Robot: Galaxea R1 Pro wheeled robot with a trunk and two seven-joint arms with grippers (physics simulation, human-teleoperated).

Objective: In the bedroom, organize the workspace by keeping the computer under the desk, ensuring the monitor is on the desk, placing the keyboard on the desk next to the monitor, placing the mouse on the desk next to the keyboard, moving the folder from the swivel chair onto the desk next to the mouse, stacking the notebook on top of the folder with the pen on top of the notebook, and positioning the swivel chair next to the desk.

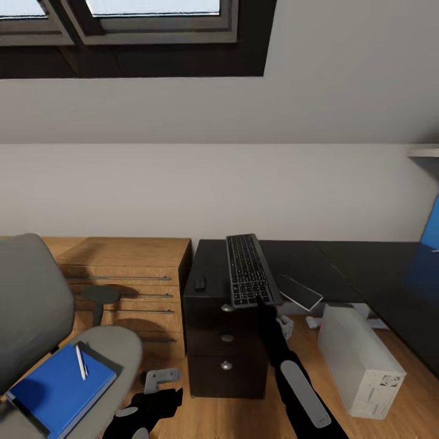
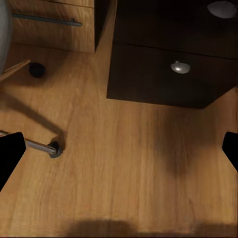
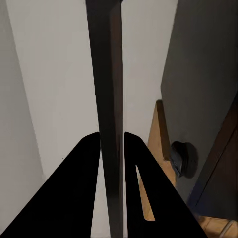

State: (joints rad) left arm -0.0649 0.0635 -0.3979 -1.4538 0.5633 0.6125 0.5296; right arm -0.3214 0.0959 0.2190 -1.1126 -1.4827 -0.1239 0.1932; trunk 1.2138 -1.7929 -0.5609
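A black keyboard (image 1: 248, 270) hangs tilted over the left end of the black desk (image 1: 317, 259), and my right gripper (image 1: 260, 299) is shut on its near edge. In the right wrist view the keyboard (image 3: 110, 89) runs edge-on between the fingers (image 3: 84, 168). A small dark mouse (image 1: 200, 282) lies on the desk left of it. The grey swivel chair (image 1: 36, 305) at left carries a blue notebook (image 1: 58, 390) on a dark folder (image 1: 105, 363), with a white pen (image 1: 80, 361) on top. The white computer (image 1: 360, 360) stands on the floor. My left gripper (image 1: 146, 407) is open, low over the floor.
A wooden dresser (image 1: 131, 274) stands against the wall between chair and desk. The desk's drawer unit (image 1: 225, 353) faces me. A grey flat slab (image 1: 300, 292) leans just right of the keyboard. Something blue (image 1: 433, 225) shows at the right edge. A chair caster (image 2: 53, 148) sits near my left gripper.
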